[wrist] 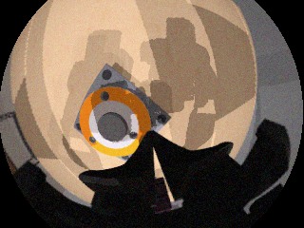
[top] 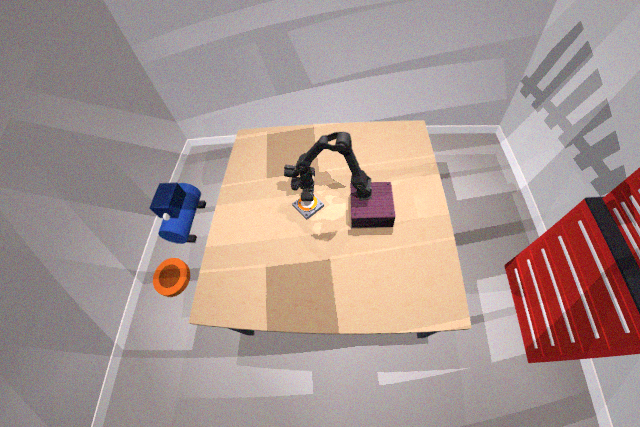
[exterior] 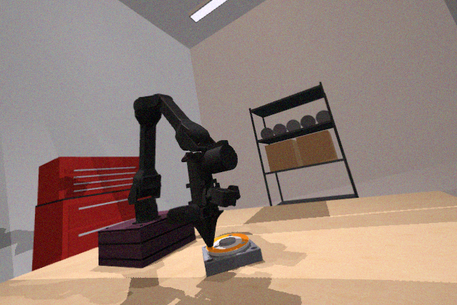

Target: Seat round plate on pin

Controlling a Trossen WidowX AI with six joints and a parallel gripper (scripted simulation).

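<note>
1. The gripper (exterior: pixel 208 238) points straight down with its fingers pressed together, the tip at the near rim of the orange plate (exterior: pixel 235 238); that side of the plate is blocked by the gripper itself.
2. The plate's far and right sides stand open, with bare table (exterior: pixel 368 242) beyond them.
3. The grey base (exterior: pixel 235 258) rises under the plate, so a low sideways approach meets its walls first.
4. The dark purple block (exterior: pixel 147 244) that carries the arm stands near the base on one side and narrows the passage there.
5. Above the plate, the arm's wrist and forearm fill the space.
</note>
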